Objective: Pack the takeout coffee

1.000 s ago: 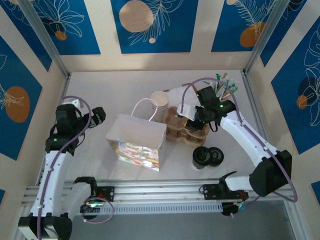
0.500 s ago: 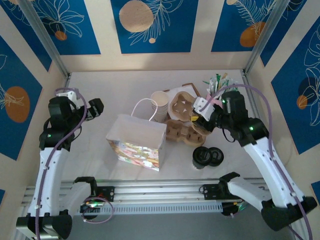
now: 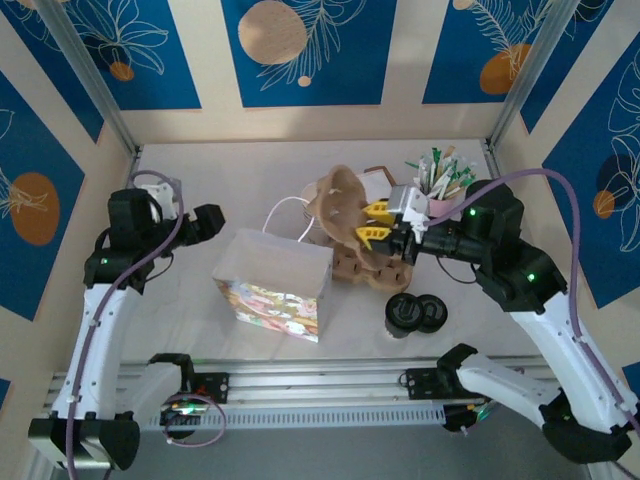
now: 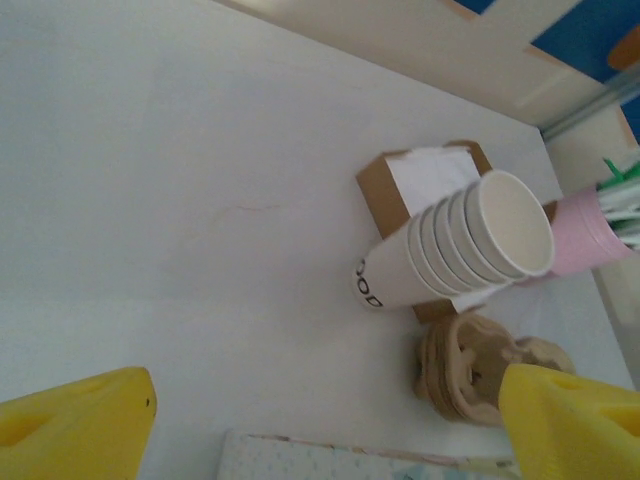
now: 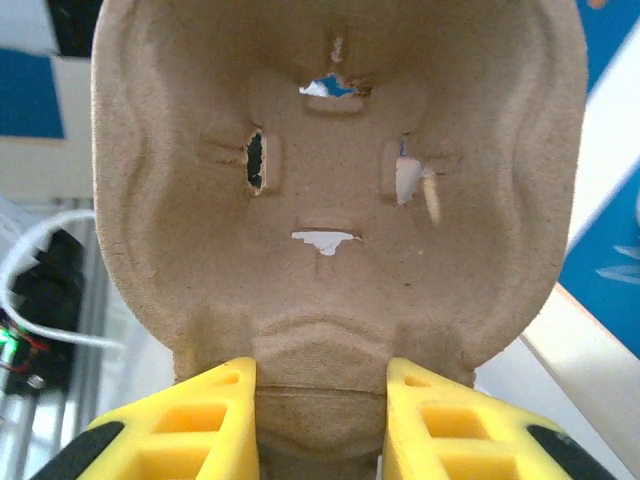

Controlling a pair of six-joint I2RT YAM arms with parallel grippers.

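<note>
Nearest the arm bases, at about 4 o'clock from the table's (image 3: 200,170) middle, the takeout coffee (image 3: 402,312) stands upright with its black lid on, untouched by either arm; a second round black piece (image 3: 433,313) sits against its 3 o'clock side, and I cannot tell whether that is a loose lid or another cup; at 9 o'clock from the coffee, well apart from it, a paper bag (image 3: 272,283) with a printed front stands open, its white handle looping out toward 12 o'clock; between bag and coffee, a little farther back, a stack of carriers (image 3: 378,268) rests on the table; just above that stack the right gripper (image 3: 378,224) has its yellow fingers (image 5: 215,425) clamped on the rim of a single carrier (image 3: 338,198), held off the table and tilted up on edge, its hollow facing the wrist camera; the left gripper (image 3: 207,224) hangs at 10 o'clock from the bag, jaws spread wide with nothing between them; farther back, the paper cups (image 4: 462,247) stand nested upright against a napkin box (image 4: 418,177); the pink cup (image 3: 441,203) of sticks stands at 1 o'clock.
</note>
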